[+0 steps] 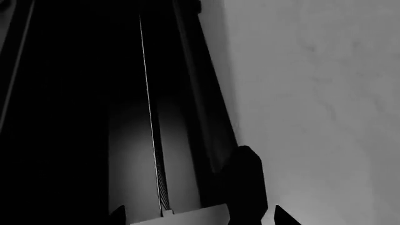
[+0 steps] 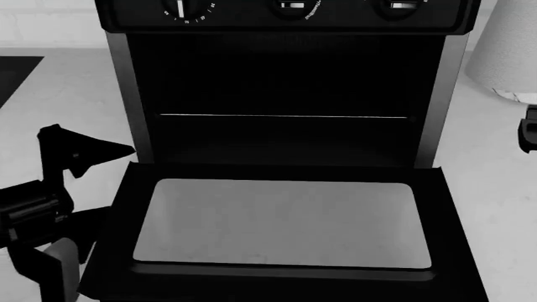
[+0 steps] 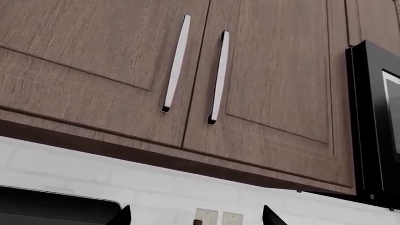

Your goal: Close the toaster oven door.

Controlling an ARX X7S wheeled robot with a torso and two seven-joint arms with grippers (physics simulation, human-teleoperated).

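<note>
The toaster oven [image 2: 285, 75] is a black box with three knobs along its top panel. The toaster oven door [image 2: 281, 220] hangs open, lying flat toward me with its grey glass window facing up. My left gripper [image 2: 99, 185] is open beside the door's left edge, touching nothing that I can see. In the left wrist view its open fingertips [image 1: 119, 214] frame the dark oven interior [image 1: 75, 117] and a thin rack line. My right gripper [image 3: 196, 216] is open and empty, pointing up at wall cabinets. Only a sliver of the right gripper [image 2: 529, 129] shows in the head view.
The oven stands on a pale countertop [image 2: 59, 94]. A pale rounded object [image 2: 507, 50] stands at the back right. A dark surface [image 2: 17, 72] lies at the far left. Brown wall cabinets [image 3: 187, 70] with bar handles, a tiled backsplash and a black appliance [image 3: 375, 117] are above.
</note>
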